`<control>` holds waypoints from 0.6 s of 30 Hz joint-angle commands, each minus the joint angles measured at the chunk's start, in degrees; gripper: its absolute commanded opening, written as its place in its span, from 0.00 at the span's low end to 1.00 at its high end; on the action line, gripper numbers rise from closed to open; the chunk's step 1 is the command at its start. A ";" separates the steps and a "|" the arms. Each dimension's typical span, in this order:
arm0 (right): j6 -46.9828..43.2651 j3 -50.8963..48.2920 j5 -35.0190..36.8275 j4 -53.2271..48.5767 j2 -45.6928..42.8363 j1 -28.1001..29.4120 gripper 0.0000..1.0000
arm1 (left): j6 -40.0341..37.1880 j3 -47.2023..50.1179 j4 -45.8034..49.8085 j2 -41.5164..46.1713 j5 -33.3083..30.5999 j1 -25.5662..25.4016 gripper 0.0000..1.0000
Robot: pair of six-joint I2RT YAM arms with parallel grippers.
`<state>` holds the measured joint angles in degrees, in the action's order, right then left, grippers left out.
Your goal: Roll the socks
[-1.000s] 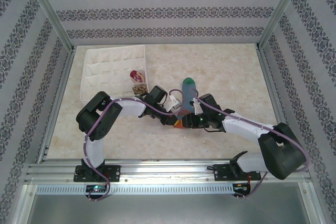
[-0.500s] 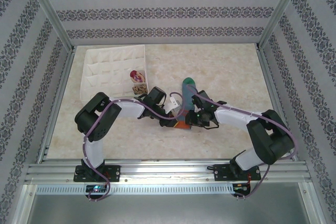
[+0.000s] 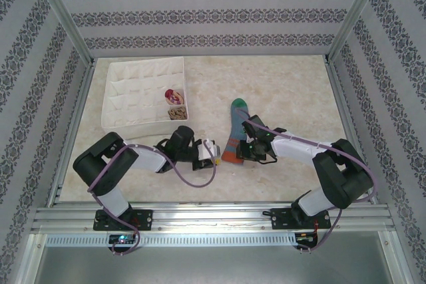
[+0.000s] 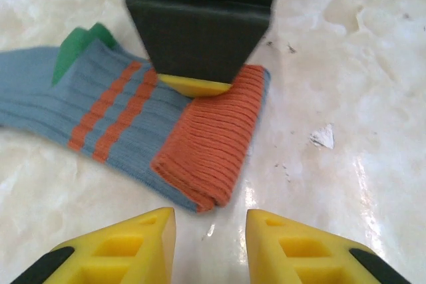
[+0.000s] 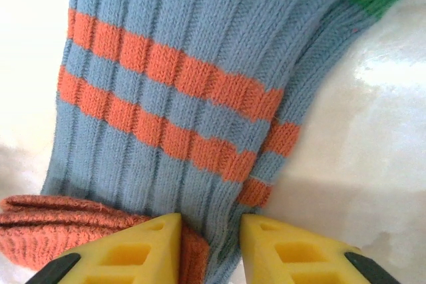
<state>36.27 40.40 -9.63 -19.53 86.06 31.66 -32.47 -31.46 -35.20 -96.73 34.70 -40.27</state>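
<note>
Marble table (image 3: 293, 91), sock (image 3: 233, 130) far from edges

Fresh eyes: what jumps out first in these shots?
A blue sock with orange stripes lies mid-table, its orange cuff folded over at the near end. The right gripper rests on that cuff, while the left gripper sits just short of it, jaws apart and empty. Far left, a white box holds two rolled socks.
</note>
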 commanded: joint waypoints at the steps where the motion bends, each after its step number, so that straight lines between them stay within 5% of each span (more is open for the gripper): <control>1: -0.32 -2.10 3.41 -6.84 2.49 0.24 0.29 | -11.82 1.74 -10.76 1.26 -6.13 -3.51 0.32; 9: -0.66 -1.38 2.90 -7.04 3.50 0.31 0.28 | -21.84 1.74 -13.00 -2.73 -15.62 -9.07 0.34; 18: -0.94 -1.47 2.04 -7.03 3.02 0.42 0.26 | -22.80 -3.10 -7.24 -7.68 -15.75 -9.21 0.34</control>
<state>36.07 41.12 -9.69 -20.14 86.74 31.66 -52.75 -32.56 -44.16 -102.94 19.20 -49.04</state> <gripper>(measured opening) 0.262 0.349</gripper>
